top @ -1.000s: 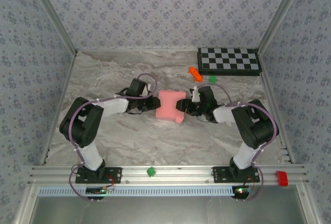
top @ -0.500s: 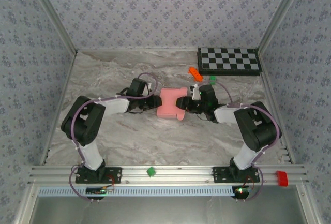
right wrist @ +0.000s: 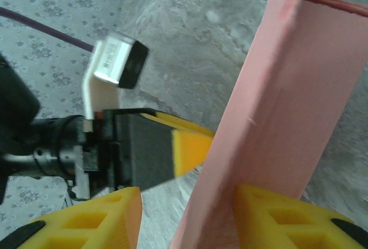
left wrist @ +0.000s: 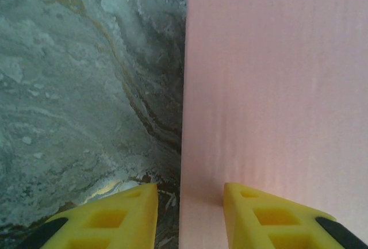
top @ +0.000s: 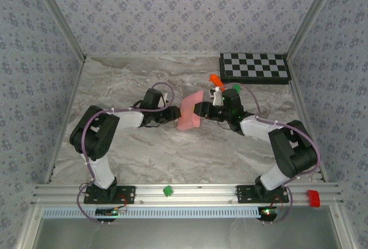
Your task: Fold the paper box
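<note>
One paper box (top: 188, 112), the left gripper (top: 174, 114) and the right gripper (top: 199, 110), one checkerboard (top: 254, 68) and one orange block (top: 217, 80) on the desk (top: 144, 151).
The box stands tilted at mid-desk between both. The left gripper, jaws parted, faces its flat panel, one edge in the gap. The right gripper straddles an upright panel, and I cannot tell whether it pinches. Both wrist views cut the box off.
</note>
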Controlling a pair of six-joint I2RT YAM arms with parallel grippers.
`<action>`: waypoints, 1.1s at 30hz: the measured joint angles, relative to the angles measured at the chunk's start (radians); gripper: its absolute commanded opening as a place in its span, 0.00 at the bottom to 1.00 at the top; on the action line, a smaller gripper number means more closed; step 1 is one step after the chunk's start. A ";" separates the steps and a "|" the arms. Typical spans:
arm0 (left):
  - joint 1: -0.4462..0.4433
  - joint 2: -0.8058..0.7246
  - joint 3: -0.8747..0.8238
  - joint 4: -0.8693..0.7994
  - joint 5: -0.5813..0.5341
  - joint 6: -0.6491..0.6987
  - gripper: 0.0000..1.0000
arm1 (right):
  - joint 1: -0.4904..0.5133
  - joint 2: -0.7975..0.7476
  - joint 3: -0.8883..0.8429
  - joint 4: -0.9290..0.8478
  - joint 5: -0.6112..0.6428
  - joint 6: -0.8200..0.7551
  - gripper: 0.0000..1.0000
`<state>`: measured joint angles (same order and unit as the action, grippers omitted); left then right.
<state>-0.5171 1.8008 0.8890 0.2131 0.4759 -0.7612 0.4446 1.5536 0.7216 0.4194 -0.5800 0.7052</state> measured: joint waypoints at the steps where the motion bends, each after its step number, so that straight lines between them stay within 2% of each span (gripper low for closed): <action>1: 0.000 0.002 -0.002 0.004 0.005 -0.002 0.35 | 0.004 0.000 0.008 -0.005 0.000 -0.003 0.47; 12: 0.005 0.002 -0.026 0.024 -0.013 -0.036 0.38 | 0.048 0.021 0.082 -0.070 0.000 -0.026 0.47; 20: 0.026 -0.019 -0.027 -0.035 -0.084 -0.033 0.41 | 0.060 0.033 0.226 -0.219 0.024 -0.089 0.47; 25: 0.033 -0.045 -0.010 -0.095 -0.123 -0.008 0.41 | 0.060 0.022 0.276 -0.310 0.087 -0.143 0.49; 33: 0.046 -0.039 0.079 -0.193 -0.145 0.047 0.41 | 0.063 -0.023 0.273 -0.479 0.268 -0.190 0.40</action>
<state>-0.4709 1.7622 0.9684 0.0204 0.3305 -0.7147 0.5072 1.5311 0.9943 -0.0597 -0.3122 0.5148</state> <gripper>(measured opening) 0.411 0.416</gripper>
